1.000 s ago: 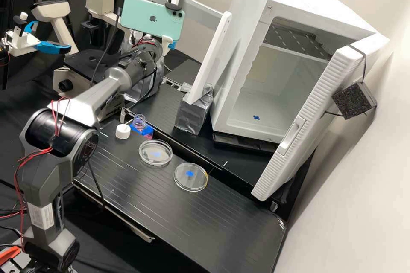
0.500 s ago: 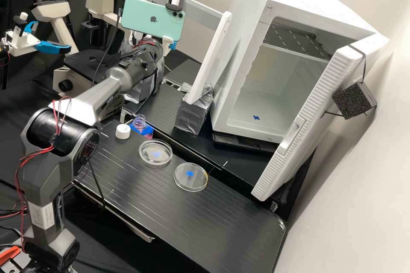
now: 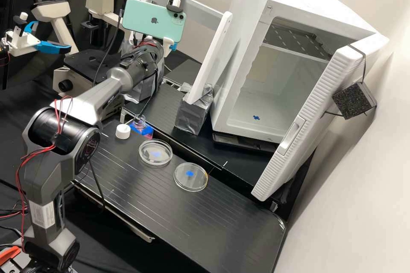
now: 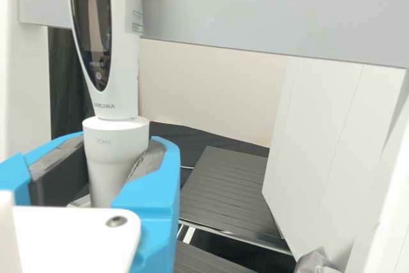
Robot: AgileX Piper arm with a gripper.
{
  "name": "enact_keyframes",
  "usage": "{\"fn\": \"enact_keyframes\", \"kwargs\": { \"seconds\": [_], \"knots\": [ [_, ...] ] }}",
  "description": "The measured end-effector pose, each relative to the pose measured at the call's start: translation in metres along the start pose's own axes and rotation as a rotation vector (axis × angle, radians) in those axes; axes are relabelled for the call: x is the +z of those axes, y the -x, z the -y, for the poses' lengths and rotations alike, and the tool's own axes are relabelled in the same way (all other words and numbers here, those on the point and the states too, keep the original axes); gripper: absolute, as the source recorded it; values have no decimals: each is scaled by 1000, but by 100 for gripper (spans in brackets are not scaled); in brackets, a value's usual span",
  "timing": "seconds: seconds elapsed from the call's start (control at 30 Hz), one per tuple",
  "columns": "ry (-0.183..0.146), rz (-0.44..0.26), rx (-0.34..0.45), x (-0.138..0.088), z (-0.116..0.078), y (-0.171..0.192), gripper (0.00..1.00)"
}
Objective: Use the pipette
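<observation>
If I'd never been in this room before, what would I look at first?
Probably the big white box at the right of the high view, with its door wide open. Next, the mint-green phone at the far end of the robot's dark grey arm. Then, in the wrist view, the white pipette standing upright between bright blue jaws closed around it.

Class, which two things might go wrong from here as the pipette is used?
The pipette, upright between the blue fingers, has the stand's grey crossbar nearby; moving it might knock the two together. The bottle is uncapped, its white cap beside it; a clumsy approach might tip it.
</observation>
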Motion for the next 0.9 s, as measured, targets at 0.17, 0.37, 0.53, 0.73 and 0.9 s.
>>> {"fn": "enact_keyframes", "kwargs": {
  "seconds": [0.17,0.37,0.53,0.73,0.9],
  "knots": [
    [8,4,0,0,0,0,100],
    [37,30,16,3,-1,0,100],
    [53,46,27,6,0,-1,100],
    [44,50,26,7,2,-1,100],
    [43,60,23,13,11,5,100]
  ]
}}
